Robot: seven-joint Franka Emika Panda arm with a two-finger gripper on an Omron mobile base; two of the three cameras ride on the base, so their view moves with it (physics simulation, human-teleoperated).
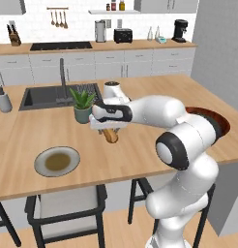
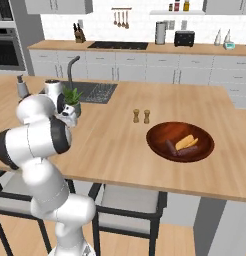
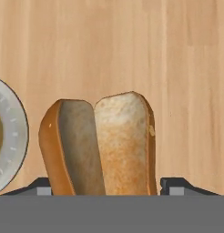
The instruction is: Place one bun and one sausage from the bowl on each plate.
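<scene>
A pale wooden bench (image 1: 140, 145) ran through a kitchen with white cabinets, a dark sink (image 1: 43, 96) and a small potted plant (image 1: 82, 104) standing beside it. The white arm reached to about eleven o'clock from its base in the left base view, and the gripper (image 1: 110, 131) hung above the bench with a golden-tan bun (image 1: 110, 135) between its jaws. In the hand view that bun (image 3: 102, 145) stood split open lengthwise, its pale inside showing, with a dark finger tip (image 3: 41, 184) on either side; the jaws stood wide and were clamped on it. The grey plate (image 1: 57, 161) with its olive centre lay on the bench at about seven o'clock from the gripper, near it, and its rim (image 3: 13, 136) showed at nine o'clock in the hand view. The dark wooden bowl (image 2: 180, 141) sat well apart, at three o'clock in the right base view, with another bun (image 2: 186, 142) and two sausages (image 2: 171, 147) in it. Two small shakers (image 2: 141, 116) stood at about eleven o'clock from the bowl.
</scene>
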